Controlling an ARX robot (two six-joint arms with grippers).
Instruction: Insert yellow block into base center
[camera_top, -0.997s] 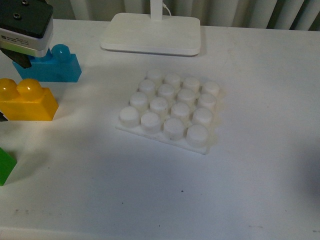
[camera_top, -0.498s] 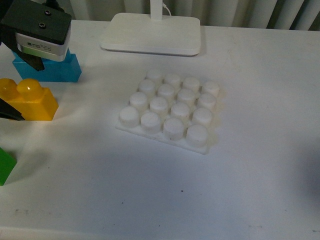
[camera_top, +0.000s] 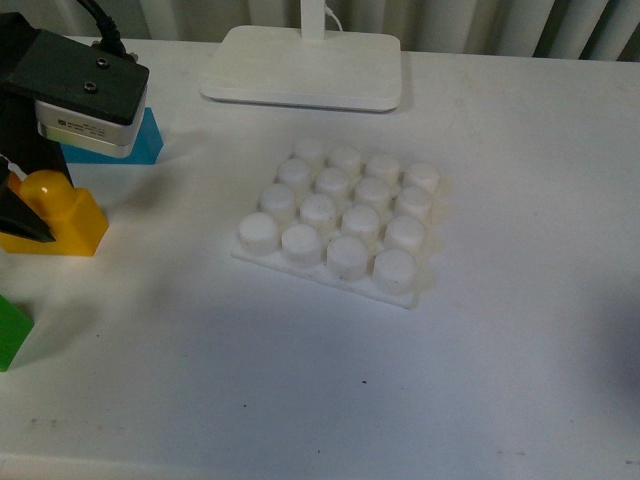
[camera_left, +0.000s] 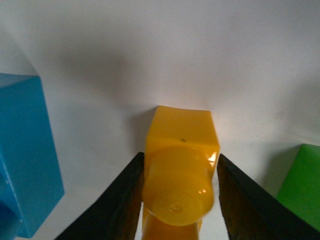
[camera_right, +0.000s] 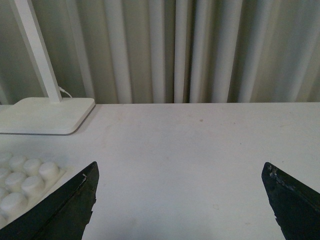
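Note:
The yellow block (camera_top: 62, 212) sits at the table's left side, gripped by my left gripper (camera_top: 25, 215), which comes down over it from above. In the left wrist view the two black fingers (camera_left: 120, 205) press both sides of the yellow block (camera_left: 181, 150), stud toward the camera. The base (camera_top: 340, 220), a white square plate with a 4x4 stud grid, lies at the table's middle, well right of the block; a corner of it shows in the right wrist view (camera_right: 22, 185). My right gripper (camera_right: 180, 200) is open and empty above bare table, out of the front view.
A blue brick (camera_top: 140, 140) lies just behind the left gripper, also in the left wrist view (camera_left: 25, 155). A green brick (camera_top: 12, 335) is at the left edge. A white lamp stand (camera_top: 305, 65) with a pole stands behind the base.
My left gripper has moved only slightly and has shut on the yellow block. The block has shifted slightly. The blue brick is now mostly covered by the wrist.

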